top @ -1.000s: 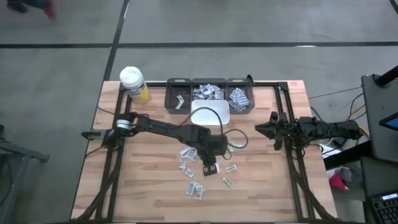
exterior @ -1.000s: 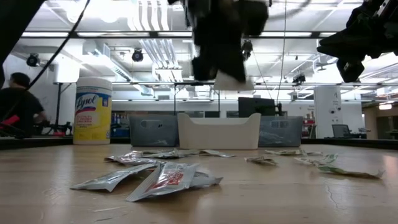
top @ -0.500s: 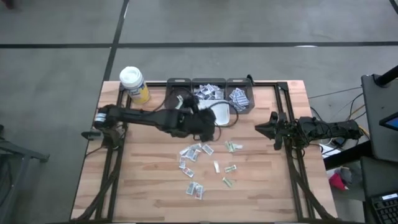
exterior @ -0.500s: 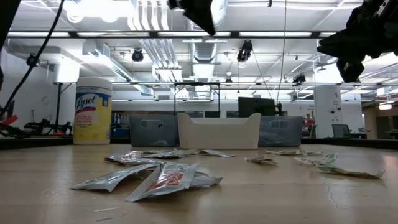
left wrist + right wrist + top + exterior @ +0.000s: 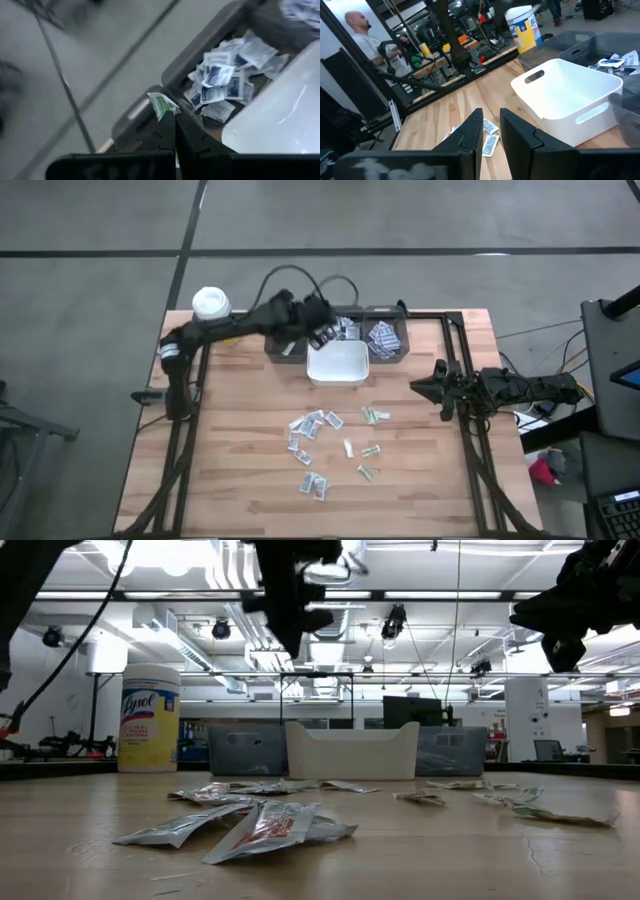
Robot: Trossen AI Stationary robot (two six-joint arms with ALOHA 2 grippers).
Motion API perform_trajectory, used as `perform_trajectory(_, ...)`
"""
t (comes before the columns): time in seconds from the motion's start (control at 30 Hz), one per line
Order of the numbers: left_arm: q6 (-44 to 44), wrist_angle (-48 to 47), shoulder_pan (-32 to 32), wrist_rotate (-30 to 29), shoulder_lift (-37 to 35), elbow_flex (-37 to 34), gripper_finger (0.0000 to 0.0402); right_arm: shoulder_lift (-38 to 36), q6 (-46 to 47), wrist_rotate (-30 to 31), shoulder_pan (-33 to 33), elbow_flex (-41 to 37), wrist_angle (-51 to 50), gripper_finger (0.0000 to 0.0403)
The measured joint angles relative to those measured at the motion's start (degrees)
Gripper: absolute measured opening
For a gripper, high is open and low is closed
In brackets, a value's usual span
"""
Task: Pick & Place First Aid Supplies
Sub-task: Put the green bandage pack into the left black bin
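Several first aid supplies, small flat packets, lie on the wooden table; more fill the dark bins at the far edge. My left gripper hangs above those bins, shut on one green-printed packet. In the left wrist view the middle bin's blue-printed packets show below it. In the low view it is near the top. My right gripper waits at the table's right edge, its fingers slightly apart, with nothing between them. My left gripper pinches the green-printed packet by one end between its two fingertips. The fingers slant down toward the table's far side. The packet sticks out beyond the tips, lifted clear above a dark bin's rim.
A white tray stands just in front of the bins. A yellow bottle with a white lid is at the far left corner. A person shows in the room beyond the table.
My left gripper has risen from the loose packets in the middle of the table and swung toward the far edge, over the white tray to the bins, turning as it went. It has stayed shut, carrying the packet clear of the table.
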Motion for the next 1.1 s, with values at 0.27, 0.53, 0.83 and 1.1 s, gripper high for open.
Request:
perform_trajectory(0.27, -3.74, -0.96, 12.2, 16.85, 3.97, -0.04, 0.0, 0.0, 0.0, 0.0, 0.02, 0.0, 0.0, 0.0063)
perform_trajectory(0.53, -2.95, -4.04, 17.23, 21.1, 11.66, -0.11, 0.0, 0.0, 0.0, 0.02, 0.02, 0.0, -0.02, 0.0063)
perform_trajectory(0.83, -3.5, -4.18, 20.33, 30.31, 17.03, -0.11, 0.0, 0.0, 0.0, 0.02, 0.01, 0.0, 0.0, 0.0063)
perform_trajectory(1.1, -1.74, -4.16, 20.9, 30.64, 17.81, -0.13, 0.0, -0.01, 0.0, 0.02, 0.0, 0.0, 0.0, 0.0063)
